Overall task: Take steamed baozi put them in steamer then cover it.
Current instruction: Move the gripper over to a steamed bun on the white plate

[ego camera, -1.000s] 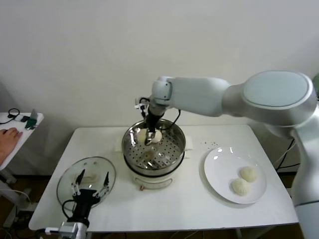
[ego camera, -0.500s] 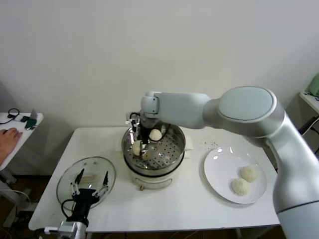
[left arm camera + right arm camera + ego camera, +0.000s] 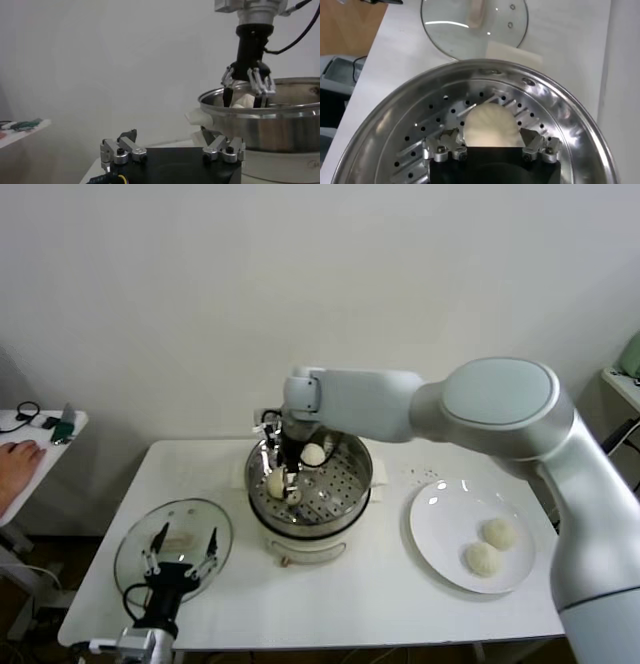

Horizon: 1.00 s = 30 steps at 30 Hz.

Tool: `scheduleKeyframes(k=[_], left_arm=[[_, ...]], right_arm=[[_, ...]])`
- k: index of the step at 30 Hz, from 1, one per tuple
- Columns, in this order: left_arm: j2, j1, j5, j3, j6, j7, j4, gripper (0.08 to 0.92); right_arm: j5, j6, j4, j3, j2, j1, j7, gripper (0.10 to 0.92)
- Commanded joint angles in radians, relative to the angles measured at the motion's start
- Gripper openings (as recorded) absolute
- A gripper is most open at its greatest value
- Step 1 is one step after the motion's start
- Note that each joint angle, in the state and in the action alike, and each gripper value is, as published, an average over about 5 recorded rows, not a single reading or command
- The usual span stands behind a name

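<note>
The steamer (image 3: 335, 494) stands mid-table on its white pot base. One steamed baozi (image 3: 313, 454) lies at its far side. My right gripper (image 3: 287, 484) is down inside the basket on its left side, open, with its fingers on either side of a second baozi (image 3: 488, 125) that rests on the perforated bottom. Two more baozi (image 3: 498, 533) (image 3: 482, 558) lie on the white plate (image 3: 435, 524). My left gripper (image 3: 180, 559) is open and empty over the glass lid (image 3: 170, 534). The left wrist view shows the right gripper (image 3: 247, 92) in the steamer (image 3: 270, 120).
The plate sits right of the steamer, the lid at the front left. A side table (image 3: 40, 434) with small items and a person's hand (image 3: 15, 459) is at the far left. The wall is close behind the table.
My right gripper carried the baozi from above the basket's middle down to its left side. In the last half second it has barely moved. The left arm stayed still.
</note>
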Motion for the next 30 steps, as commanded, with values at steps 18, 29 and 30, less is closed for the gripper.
scheduleKeyframes(k=[18, 29, 30], left_arm=[[-0.009, 0.001, 0.012, 0.01, 0.009, -0.004, -0.01, 0.823], [-0.025, 0.033, 0.025, -0.001, 0.011, -0.006, -0.026, 0.823], [-0.026, 0.034, 0.027, -0.002, 0.012, -0.007, -0.027, 0.823]], right_arm=[[-0.432, 0.034, 0.629, -0.108, -0.855, 0.229, -0.067, 0.823], [-0.684, 0.076, 0.555, 0.017, -1.019, -0.065, -0.076, 0.823], [-0.698, 0.079, 0.546, 0.034, -1.021, -0.09, -0.077, 0.823]])
